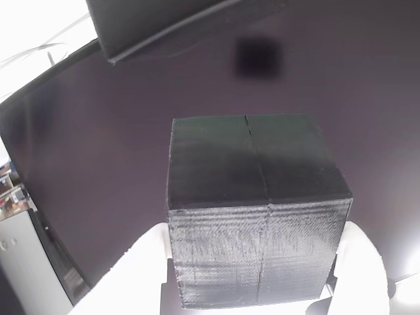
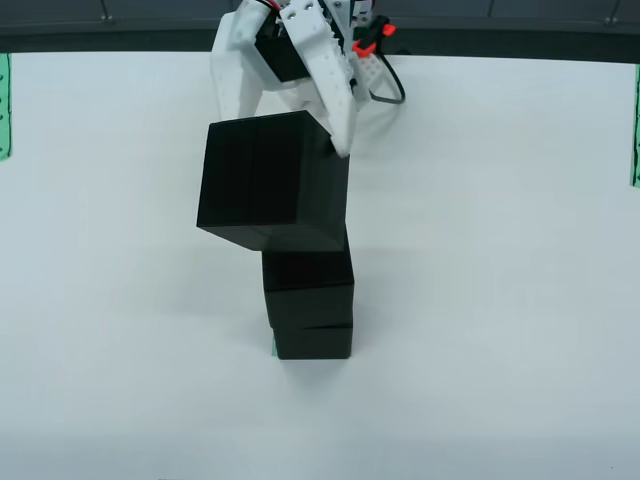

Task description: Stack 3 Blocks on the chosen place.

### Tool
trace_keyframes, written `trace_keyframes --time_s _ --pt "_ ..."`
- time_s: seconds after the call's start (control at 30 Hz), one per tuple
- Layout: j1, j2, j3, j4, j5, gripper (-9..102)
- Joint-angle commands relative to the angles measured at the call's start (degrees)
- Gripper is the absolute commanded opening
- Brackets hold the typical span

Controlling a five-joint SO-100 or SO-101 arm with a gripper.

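Seen from the front, my white gripper [image 2: 282, 125] is shut on a black block [image 2: 270, 180], its fingers [image 2: 335, 105] clamping the block's sides. The block hangs slightly tilted over a stack of two more black blocks, an upper one [image 2: 308, 285] and a lower one [image 2: 313, 340]. Whether it touches the upper one I cannot tell. A thin green sliver of the chosen place [image 2: 273, 346] peeks out at the stack's lower left. In the gripper-mounted view the held block [image 1: 256, 210] shows ridged faces between two white fingers [image 1: 134, 272].
The white table [image 2: 500, 300] spreads on all sides of the stack. Narrow green striped bands run along its left edge [image 2: 4, 105] and right edge [image 2: 635, 125]. A dark strip [image 2: 500, 40] borders the back. A black panel [image 1: 164, 26] shows in the gripper-mounted view.
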Motion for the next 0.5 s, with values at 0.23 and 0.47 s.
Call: trace_keyframes --time_s 0.23,0.47 --pt "-1.0 3.3 7.0 -11.2 -3.2 17" --pt "-1.0 3.4 13.4 -17.8 -9.8 17"
